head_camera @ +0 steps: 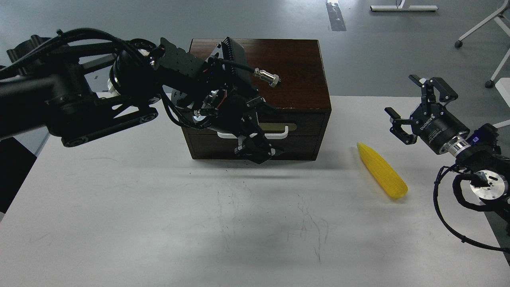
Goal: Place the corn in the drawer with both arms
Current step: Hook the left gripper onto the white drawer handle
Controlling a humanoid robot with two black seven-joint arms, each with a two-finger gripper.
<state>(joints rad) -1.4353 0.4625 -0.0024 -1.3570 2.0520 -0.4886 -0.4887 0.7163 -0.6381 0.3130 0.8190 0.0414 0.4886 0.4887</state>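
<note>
Drawer looks shut, left tool right at its handle, grip hard to tell. It could slip off. Corn lies right of the box; right tool hangs open nearby.

Table: wooden box at the far middle, drawer in its front face, handle at the drawer's centre. Left gripper directly before the drawer front, at the handle; corn flat on the table right of the box, well apart from it, tip toward the box. Right gripper right of the corn, above the table's right edge, near the cob but apart from it
</note>
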